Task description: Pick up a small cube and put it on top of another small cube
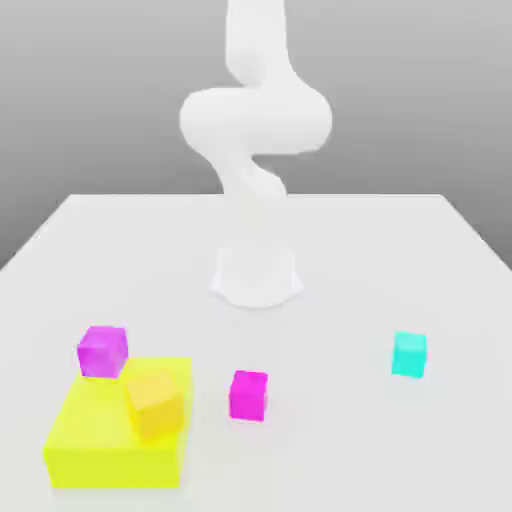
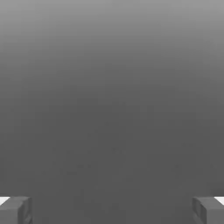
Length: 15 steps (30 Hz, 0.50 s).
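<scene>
Small cube [image 1: 248,394] sits flat on table [image 1: 400,260], faces square-on

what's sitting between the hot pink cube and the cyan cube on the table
Nothing: in the exterior view, the stretch of white table between the hot-pink cube and the cyan cube is bare.

Exterior view facing arm [image 1: 255,130] frontally

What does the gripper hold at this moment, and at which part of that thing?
Nothing is held. The gripper is open, with only empty grey between its fingers. The small pink cube sits untouched on the table.
</scene>
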{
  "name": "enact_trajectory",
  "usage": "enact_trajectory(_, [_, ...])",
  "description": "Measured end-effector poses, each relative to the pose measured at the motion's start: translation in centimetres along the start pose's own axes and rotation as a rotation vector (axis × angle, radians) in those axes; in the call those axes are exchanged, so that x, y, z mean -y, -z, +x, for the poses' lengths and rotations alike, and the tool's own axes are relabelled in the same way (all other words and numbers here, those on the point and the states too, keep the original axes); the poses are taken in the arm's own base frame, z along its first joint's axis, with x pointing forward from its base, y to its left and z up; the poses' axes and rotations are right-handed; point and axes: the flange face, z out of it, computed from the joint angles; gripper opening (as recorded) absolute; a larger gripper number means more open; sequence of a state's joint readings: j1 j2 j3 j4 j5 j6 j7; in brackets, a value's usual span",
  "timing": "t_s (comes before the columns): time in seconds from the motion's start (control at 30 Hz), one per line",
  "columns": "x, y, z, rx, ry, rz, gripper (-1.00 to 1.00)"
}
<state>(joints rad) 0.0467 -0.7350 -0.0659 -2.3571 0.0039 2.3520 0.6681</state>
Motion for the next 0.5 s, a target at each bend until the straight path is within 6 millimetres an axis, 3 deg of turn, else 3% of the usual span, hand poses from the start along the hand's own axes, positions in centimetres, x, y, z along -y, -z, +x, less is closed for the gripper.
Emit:
enact_trajectory(0.1, [-2.4,-6.6,-0.8,0.095,0.130,-0.026,0.00])
enact_trajectory(0.23, [-5.4,-14.5,-3.6,0.218,0.309,-0.055,0.00])
enact_trajectory(0.37, [-8.6,-21.2,-7.8,0.342,0.500,-0.075,0.00])
enact_trajectory(0.5, [-12.2,-26.3,-12.9,0.465,0.698,-0.086,0.00])
